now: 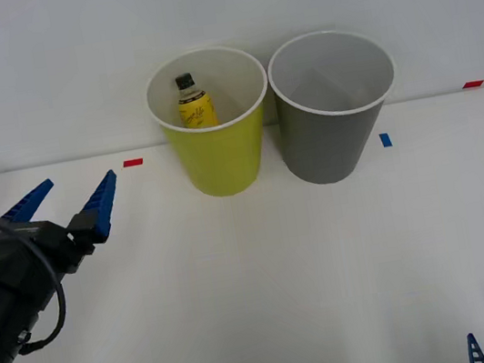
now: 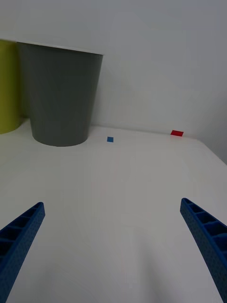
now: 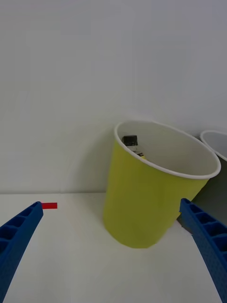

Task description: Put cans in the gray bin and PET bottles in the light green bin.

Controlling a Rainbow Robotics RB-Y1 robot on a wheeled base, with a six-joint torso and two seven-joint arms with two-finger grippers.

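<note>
Ahead of the left tool (image 1: 68,202), whose blue ribbed fingers stand wide apart and empty over the white worktop (image 1: 270,297), the small yellow PET bottle with a black screw cap (image 1: 196,104) already stands inside the round yellow-green bin with a white rim (image 1: 219,153), just beside the round dark gray bin (image 1: 334,135). Such a bottle is probably light, smooth and slightly squashable, best taken across its body below the cap. The right tool (image 2: 112,251), also spread wide and empty, waits low over the worktop, well short of the gray bin.

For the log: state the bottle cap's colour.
Black, on the yellow bottle inside the green bin; visible in the front view.
</note>
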